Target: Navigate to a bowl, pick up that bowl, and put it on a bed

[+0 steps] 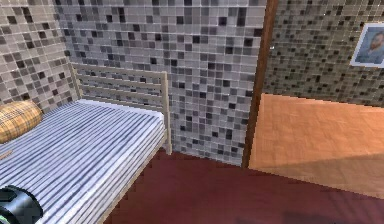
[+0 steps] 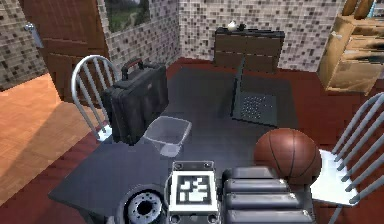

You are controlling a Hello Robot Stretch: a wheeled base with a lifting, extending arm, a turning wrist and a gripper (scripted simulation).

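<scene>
A clear, squarish bowl (image 2: 168,135) stands on a dark table (image 2: 110,175), just right of a black briefcase (image 2: 135,100). At the arm side view's bottom edge is a white marker square (image 2: 195,190), with the gripper's dark body (image 2: 145,208) left of it and below the bowl in the picture. I cannot make out the gripper's far end, so I cannot tell whether it holds anything. A bed (image 1: 85,150) with a striped sheet, a wooden slatted end (image 1: 125,85) and a plaid pillow (image 1: 17,120) lies at the forward view's left.
An open laptop (image 2: 255,100) and a basketball (image 2: 287,155) share the table. White chairs stand at its left (image 2: 88,80) and right (image 2: 350,150). A dark dresser (image 2: 248,45) and wooden shelves (image 2: 355,50) lie beyond. Right of the bed, a doorway opens onto an orange floor (image 1: 315,130).
</scene>
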